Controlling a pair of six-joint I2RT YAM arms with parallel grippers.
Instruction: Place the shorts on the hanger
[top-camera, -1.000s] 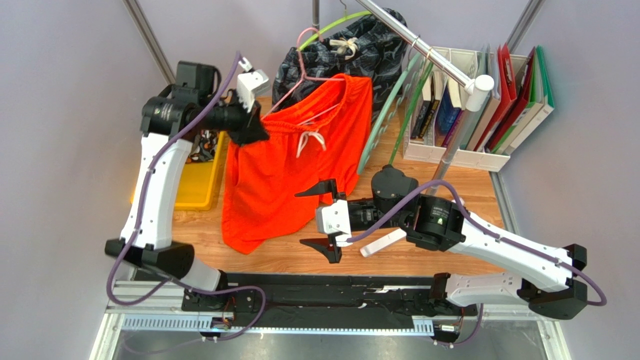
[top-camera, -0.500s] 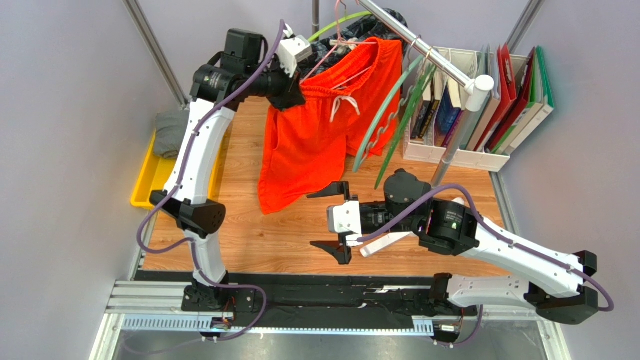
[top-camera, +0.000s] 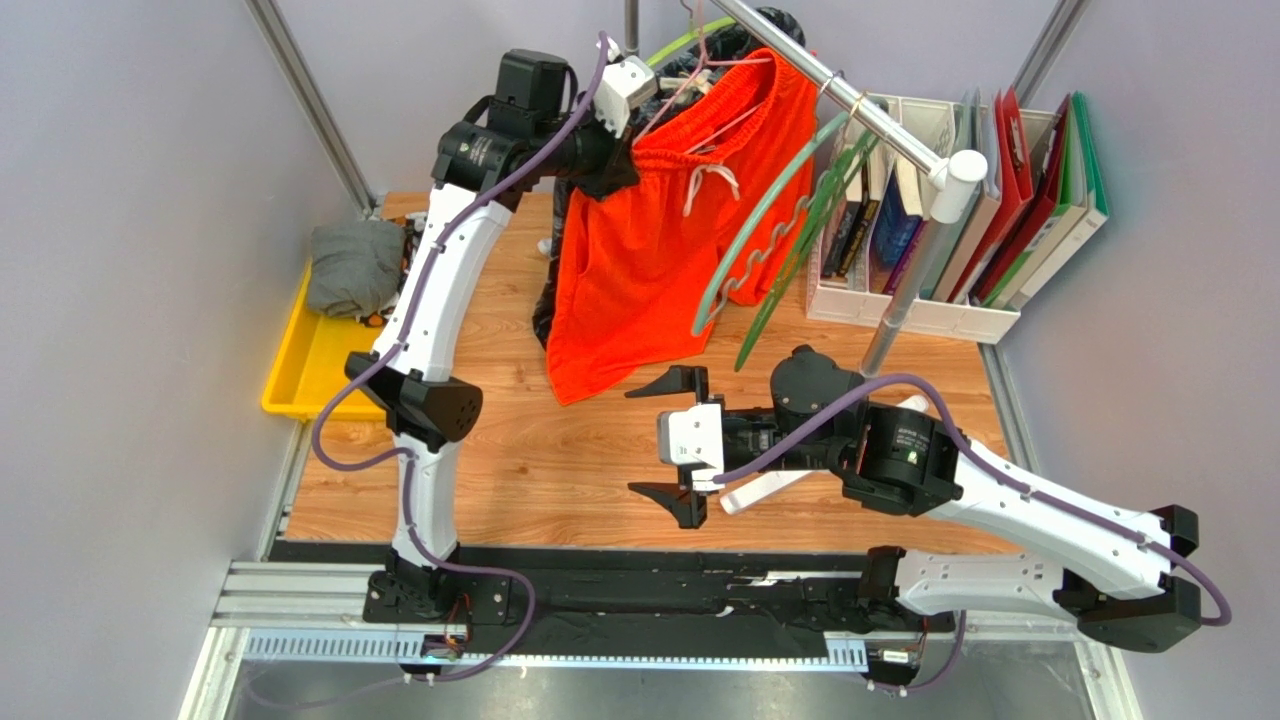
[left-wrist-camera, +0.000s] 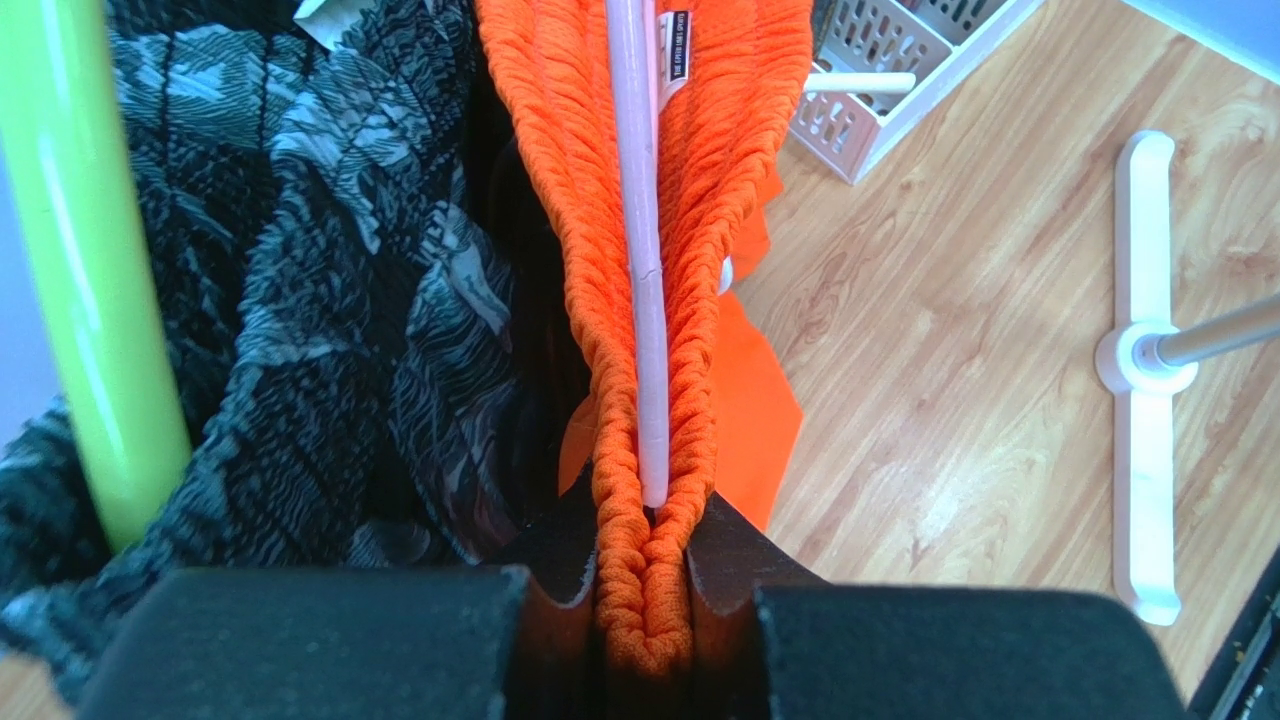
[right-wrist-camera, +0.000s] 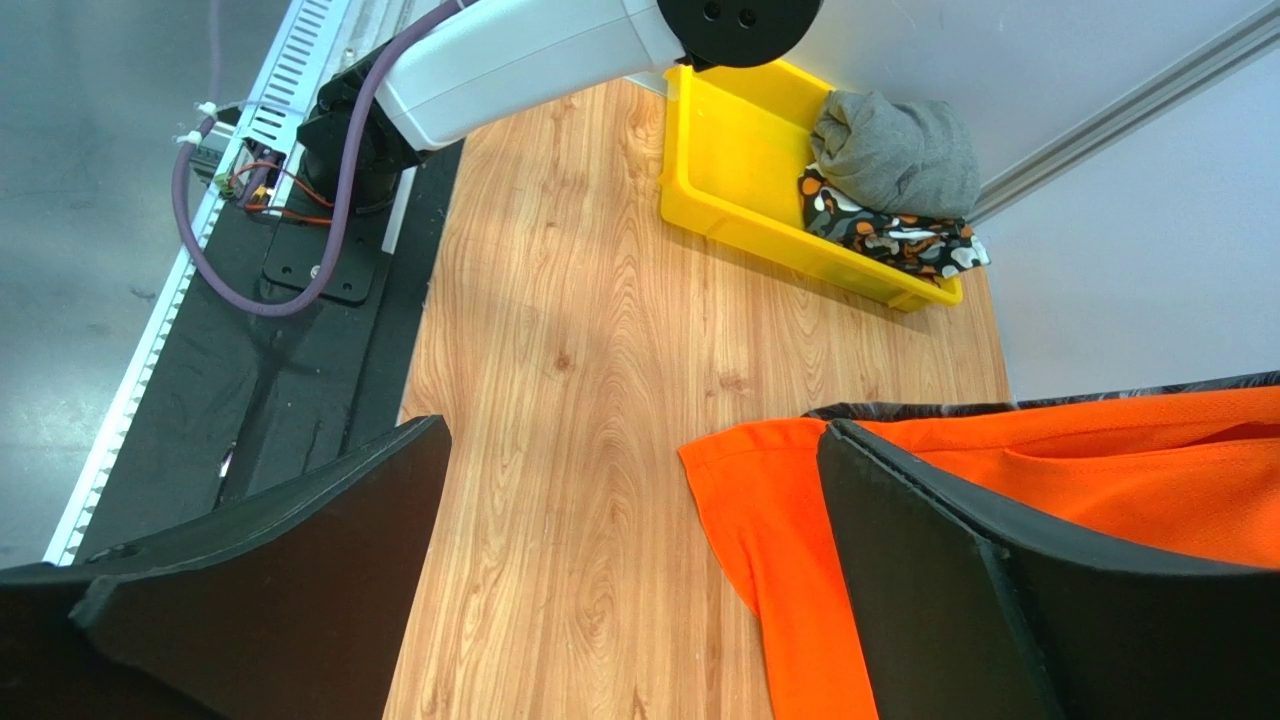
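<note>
Bin (top-camera: 295, 393) of yellow plastic stands at the left edge of the wooden table (top-camera: 496, 480), and a grey folded cloth (top-camera: 356, 266) lies in its far end. To the right of it the left arm reaches up and away from its base, high over the table. The left gripper (top-camera: 610, 156) is nearly closed and pinches the bunched waistband of the shorts (top-camera: 661, 255). In the left wrist view the orange fabric is squeezed between the two black fingers (left-wrist-camera: 744, 570). The thin pink wire of the hanger (left-wrist-camera: 643, 300) runs along the fold of the waistband, down to just short of the pinch. The shorts hang from this grip, close under the metal rail (top-camera: 842, 87), with the white drawstring (top-camera: 706, 177) on the front and the legs hanging down toward the table. Whether the hook of the hanger is over the rail I cannot tell. Just behind and left of the shorts hangs a black patterned garment (left-wrist-camera: 346, 300). Below the shorts, near the middle of the table, the right gripper (top-camera: 679, 444) is high over the wood with its jaws spread wide, and it holds nothing. In the right wrist view the hem of the shorts shows beyond its fingers. Right of the shorts, green hangers (top-camera: 771, 252) hang tilted from the rail. At the far right a white rack (top-camera: 917, 315) holds books and folders.
</note>
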